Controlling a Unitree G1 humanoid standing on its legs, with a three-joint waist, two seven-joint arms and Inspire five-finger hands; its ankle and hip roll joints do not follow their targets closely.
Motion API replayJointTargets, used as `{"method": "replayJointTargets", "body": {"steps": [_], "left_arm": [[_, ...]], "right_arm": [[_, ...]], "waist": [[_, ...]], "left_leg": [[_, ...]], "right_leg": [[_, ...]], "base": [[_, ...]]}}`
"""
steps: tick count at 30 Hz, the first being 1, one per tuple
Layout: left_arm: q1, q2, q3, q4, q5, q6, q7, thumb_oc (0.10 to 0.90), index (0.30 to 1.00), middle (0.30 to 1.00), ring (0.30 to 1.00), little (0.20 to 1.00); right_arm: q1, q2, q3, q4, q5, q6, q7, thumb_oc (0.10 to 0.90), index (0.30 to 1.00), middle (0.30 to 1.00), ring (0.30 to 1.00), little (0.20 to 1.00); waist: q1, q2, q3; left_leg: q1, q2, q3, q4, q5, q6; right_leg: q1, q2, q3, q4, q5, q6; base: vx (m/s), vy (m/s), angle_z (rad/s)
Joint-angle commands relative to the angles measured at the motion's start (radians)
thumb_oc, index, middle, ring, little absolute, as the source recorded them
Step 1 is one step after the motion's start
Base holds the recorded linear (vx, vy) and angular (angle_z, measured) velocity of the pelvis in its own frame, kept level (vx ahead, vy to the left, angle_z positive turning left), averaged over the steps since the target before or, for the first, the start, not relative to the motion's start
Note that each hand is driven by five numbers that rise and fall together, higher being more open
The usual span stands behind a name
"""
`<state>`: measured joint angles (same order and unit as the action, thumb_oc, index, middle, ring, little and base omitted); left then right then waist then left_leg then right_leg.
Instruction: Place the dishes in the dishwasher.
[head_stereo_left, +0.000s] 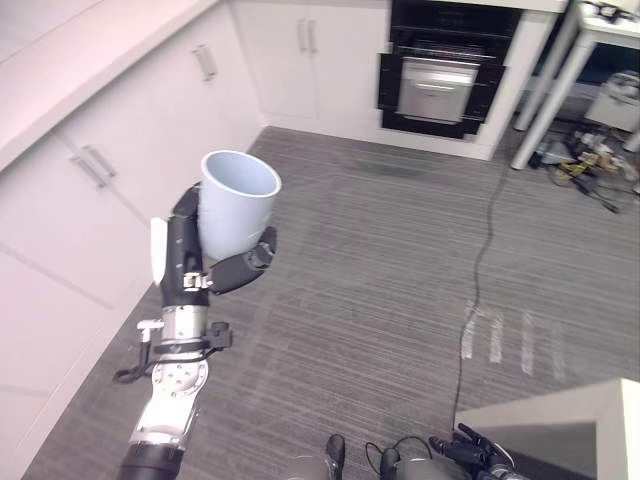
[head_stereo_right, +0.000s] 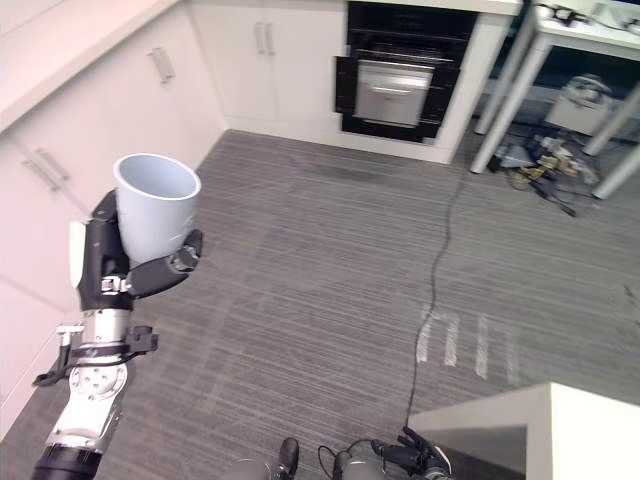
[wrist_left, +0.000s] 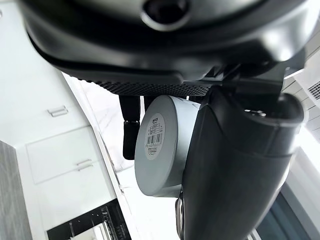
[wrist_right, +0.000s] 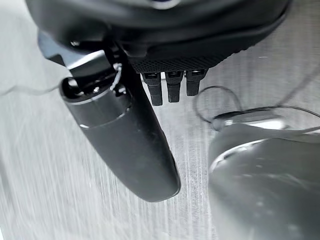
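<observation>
Left arm: comes up from the lower left of the head views, forearm nearly upright, wrist raised over the floor beside the cabinets.
Left hand (head_stereo_left: 190, 262): thumb and fingers curled round the lower half of the cup, thumb across the front, fingers behind.
Cup (head_stereo_left: 237, 203): pale grey-white, upright, mouth open to the top, held in the air in the left hand; seems empty as far as the inside shows.
Cup base (wrist_left: 156, 138): seen from below in the left wrist view, a sticker on its flat bottom, dark fingers pressed along its side.
Right hand (wrist_right: 131, 131): seen in its own wrist view, hanging over the grey floor, fingers short and relaxed, thumb straight, holding nothing.
Hidden: the fingers behind the cup are mostly covered by its wall; the cup's bottom inside is not visible from above.
Cabinets (head_stereo_left: 120, 150): white doors with bar handles run along the left, close beside the held cup; the worktop above is cut off by the edge.
Oven (head_stereo_left: 437, 80): black, built in at the far wall, door open.
Table (head_stereo_left: 560, 75): white legs at the far right, clutter on the floor under it, too small to tell apart.
Floor (head_stereo_left: 400, 250): grey, striped, wide open between the cabinets and the table.
White corner (head_stereo_left: 590, 425): a pale block at the lower right, cut off.
</observation>
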<state>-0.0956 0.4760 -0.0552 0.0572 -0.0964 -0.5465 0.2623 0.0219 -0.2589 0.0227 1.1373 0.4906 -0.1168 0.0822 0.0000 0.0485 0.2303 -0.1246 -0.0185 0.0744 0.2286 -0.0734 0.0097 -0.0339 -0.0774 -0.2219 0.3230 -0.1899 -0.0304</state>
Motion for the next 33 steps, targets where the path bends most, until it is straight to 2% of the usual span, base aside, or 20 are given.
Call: {"method": "replayJointTargets", "body": {"steps": [1,2,4,5,8,10,14,18,25,33], "left_arm": [[-0.103,0.034,0.081,-0.147,-0.035,-0.087,0.013,0.400,0.300,0.300,0.300,0.300],[-0.103,0.036,0.087,-0.146,-0.034,-0.096,0.004,0.400,0.300,0.300,0.300,0.300],[-0.113,0.039,0.090,-0.142,-0.024,-0.087,-0.003,0.400,0.300,0.300,0.300,0.300],[-0.133,0.042,0.082,-0.127,-0.023,-0.084,-0.019,0.400,0.300,0.300,0.300,0.300],[-0.142,0.044,0.075,-0.121,0.011,-0.066,-0.006,0.400,0.300,0.300,0.300,0.300],[-0.138,0.050,0.072,-0.116,0.014,-0.058,0.007,0.400,0.300,0.300,0.300,0.300],[-0.124,0.058,0.079,-0.101,-0.012,-0.066,-0.012,0.400,0.300,0.300,0.300,0.300],[-0.111,0.060,0.083,-0.098,-0.033,-0.077,-0.046,0.400,0.300,0.300,0.300,0.300],[-0.102,0.063,0.078,-0.114,-0.038,-0.070,-0.082,0.400,0.300,0.300,0.300,0.300],[-0.097,0.062,0.054,-0.121,-0.083,-0.063,-0.137,0.400,0.300,0.300,0.300,0.300]], "right_arm": [[-0.001,-0.041,-0.032,0.037,0.052,-0.031,-0.020,0.800,0.900,0.900,0.900,0.900],[-0.005,-0.052,-0.042,0.049,0.059,-0.034,-0.013,0.800,0.900,0.900,0.900,0.900],[-0.002,-0.053,-0.056,0.055,0.059,-0.035,-0.013,0.800,0.900,0.900,0.900,0.900],[0.009,-0.051,-0.068,0.055,0.086,-0.030,-0.017,0.800,0.900,0.900,0.900,0.900],[0.021,-0.038,-0.085,0.060,0.129,-0.023,-0.007,0.800,0.900,0.900,0.900,0.900],[0.028,-0.023,-0.088,0.062,0.113,-0.031,0.007,0.800,0.900,0.900,0.900,0.900],[0.034,0.009,-0.060,0.051,0.059,-0.068,0.014,0.800,0.900,0.900,0.900,0.900],[0.031,0.019,-0.037,0.040,0.041,-0.075,0.005,0.800,0.900,0.900,0.900,0.900],[0.013,0.004,-0.042,0.058,0.032,-0.051,-0.002,0.800,0.900,0.900,0.900,0.900],[0.023,-0.001,-0.041,0.044,0.062,-0.022,0.082,0.800,0.900,0.900,0.900,0.900]], "waist": [[0.000,0.003,0.001],[0.008,0.010,0.005],[0.003,0.021,0.003],[-0.005,0.028,-0.004],[-0.008,0.032,-0.016],[-0.010,0.034,-0.024],[-0.011,0.031,-0.039],[-0.009,0.022,-0.049],[-0.016,0.010,-0.061],[-0.039,0.012,-0.070]], "left_leg": [[-0.016,0.068,-0.050,0.071,-0.090,-0.058],[-0.039,0.078,-0.065,0.071,-0.080,-0.070],[-0.051,0.093,-0.046,0.071,-0.084,-0.073],[-0.058,0.111,-0.019,0.071,-0.087,-0.075],[-0.046,0.103,-0.029,0.071,-0.104,-0.065],[-0.029,0.094,-0.033,0.071,-0.118,-0.055],[-0.014,0.083,-0.027,0.071,-0.138,-0.038],[-0.011,0.084,-0.016,0.071,-0.147,-0.033],[0.004,0.098,0.018,0.071,-0.163,-0.037],[0.023,0.114,0.043,0.071,-0.174,-0.042]], "right_leg": [[0.014,-0.023,0.053,-0.023,-0.059,0.090],[0.025,-0.026,0.047,-0.023,-0.069,0.091],[0.038,-0.034,0.025,-0.023,-0.077,0.098],[0.048,-0.049,-0.008,-0.023,-0.078,0.104],[0.049,-0.071,-0.031,-0.023,-0.071,0.116],[0.049,-0.084,-0.035,-0.023,-0.063,0.124],[0.040,-0.105,-0.028,-0.023,-0.052,0.141],[0.026,-0.117,-0.017,-0.023,-0.046,0.154],[-0.011,-0.137,0.005,-0.023,-0.029,0.177],[-0.016,-0.136,0.020,-0.023,-0.027,0.180]], "base": [[0.01,0.199,0.90],[0.04,0.217,0.67],[0.05,0.171,0.47],[0.04,0.126,0.31],[0.10,0.147,0.01],[0.12,0.135,-0.28],[0.05,0.054,-0.13],[0.02,-0.016,-0.12],[0.00,-0.035,-0.10],[0.02,-0.016,-0.13]]}}
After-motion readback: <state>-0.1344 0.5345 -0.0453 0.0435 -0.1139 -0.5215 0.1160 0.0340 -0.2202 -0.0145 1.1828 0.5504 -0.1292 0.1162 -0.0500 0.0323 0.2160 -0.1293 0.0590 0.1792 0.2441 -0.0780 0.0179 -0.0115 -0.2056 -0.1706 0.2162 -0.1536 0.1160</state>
